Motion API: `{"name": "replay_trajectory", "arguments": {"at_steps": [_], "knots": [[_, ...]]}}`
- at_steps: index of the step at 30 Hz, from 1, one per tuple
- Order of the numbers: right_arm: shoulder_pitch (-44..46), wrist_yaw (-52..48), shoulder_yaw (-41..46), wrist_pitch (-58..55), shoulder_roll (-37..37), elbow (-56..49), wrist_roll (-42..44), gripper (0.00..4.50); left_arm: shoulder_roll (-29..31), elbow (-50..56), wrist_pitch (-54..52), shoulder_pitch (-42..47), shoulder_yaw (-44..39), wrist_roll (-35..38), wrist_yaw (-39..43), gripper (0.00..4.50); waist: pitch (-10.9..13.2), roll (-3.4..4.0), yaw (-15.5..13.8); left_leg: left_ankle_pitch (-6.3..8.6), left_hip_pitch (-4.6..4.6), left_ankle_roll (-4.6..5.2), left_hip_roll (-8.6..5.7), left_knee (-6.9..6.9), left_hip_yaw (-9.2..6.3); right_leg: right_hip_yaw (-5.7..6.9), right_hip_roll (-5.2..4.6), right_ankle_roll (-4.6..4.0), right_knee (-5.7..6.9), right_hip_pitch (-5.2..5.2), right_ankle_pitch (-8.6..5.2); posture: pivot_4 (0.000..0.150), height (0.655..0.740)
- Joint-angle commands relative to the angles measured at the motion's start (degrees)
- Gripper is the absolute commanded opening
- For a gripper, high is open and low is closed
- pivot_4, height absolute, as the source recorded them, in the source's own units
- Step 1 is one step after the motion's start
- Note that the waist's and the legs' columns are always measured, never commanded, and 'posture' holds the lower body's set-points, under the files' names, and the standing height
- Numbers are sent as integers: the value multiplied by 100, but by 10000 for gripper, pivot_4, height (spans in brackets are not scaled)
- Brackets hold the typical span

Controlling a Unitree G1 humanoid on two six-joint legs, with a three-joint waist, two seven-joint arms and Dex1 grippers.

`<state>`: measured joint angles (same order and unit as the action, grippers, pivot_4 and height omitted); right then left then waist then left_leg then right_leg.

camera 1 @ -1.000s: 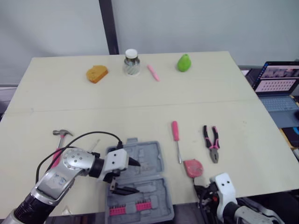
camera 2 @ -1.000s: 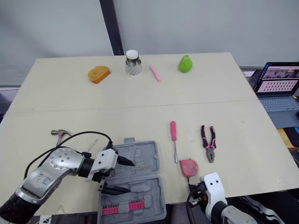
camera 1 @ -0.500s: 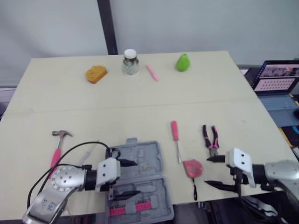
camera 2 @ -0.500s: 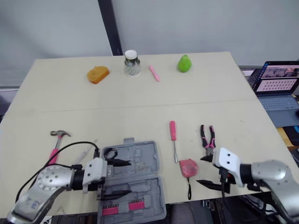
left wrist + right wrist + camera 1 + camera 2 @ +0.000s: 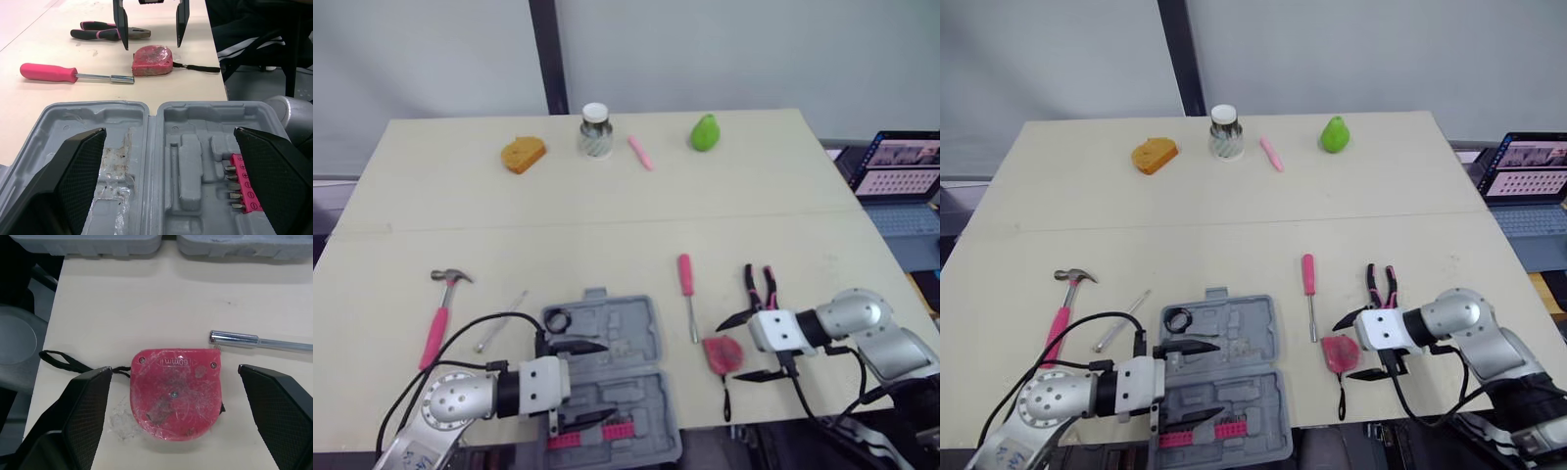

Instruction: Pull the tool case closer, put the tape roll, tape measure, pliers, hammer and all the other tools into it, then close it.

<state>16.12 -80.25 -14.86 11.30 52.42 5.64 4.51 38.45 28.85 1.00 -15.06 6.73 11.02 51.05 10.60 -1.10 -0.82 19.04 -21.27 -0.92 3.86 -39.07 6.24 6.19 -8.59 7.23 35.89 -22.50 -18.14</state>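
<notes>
The right tool stands wide open and empty, one finger on each side of the red tape measure without touching it, near the surface's front edge. The left tool, equally spread, hovers over the open tool case.

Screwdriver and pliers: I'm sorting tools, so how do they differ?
The screwdriver has one all-pink handle and a thin metal shaft; the pliers have two black-and-pink handles. The screwdriver lies nearer the case; the pliers lie farther right. Both lie flat on the table, handles away from the robot.
</notes>
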Motion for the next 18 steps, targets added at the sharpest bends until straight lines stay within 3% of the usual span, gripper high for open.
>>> {"name": "replay_trajectory", "arguments": {"at_steps": [1, 16, 18], "knots": [[101, -35, -105, 37, -59, 114, -161, 43645, -22, 215, 63, -8, 12, 13, -58, 45000, 0, 0, 2, 0, 0, 0, 0, 0, 0, 0, 0, 0, 0, 0, 0, 1500, 7400], [360, 306, -234, 796, -427, 1308, -630, 43645, 3, 251, -105, 161, 71, 45, -106, 45000, 0, 1, 89, 0, 1, -1, 2, -1, 2, 0, 0, 0, 2, 0, 0, 1500, 7400], [340, 299, -230, 826, -435, 1331, -598, 38560, 7, 252, -126, 177, 85, 39, -101, 45000, 0, 1, 90, 0, 2, -1, 2, -1, 2, 1, 0, 0, 2, 2, 0, 1500, 7400]]}}
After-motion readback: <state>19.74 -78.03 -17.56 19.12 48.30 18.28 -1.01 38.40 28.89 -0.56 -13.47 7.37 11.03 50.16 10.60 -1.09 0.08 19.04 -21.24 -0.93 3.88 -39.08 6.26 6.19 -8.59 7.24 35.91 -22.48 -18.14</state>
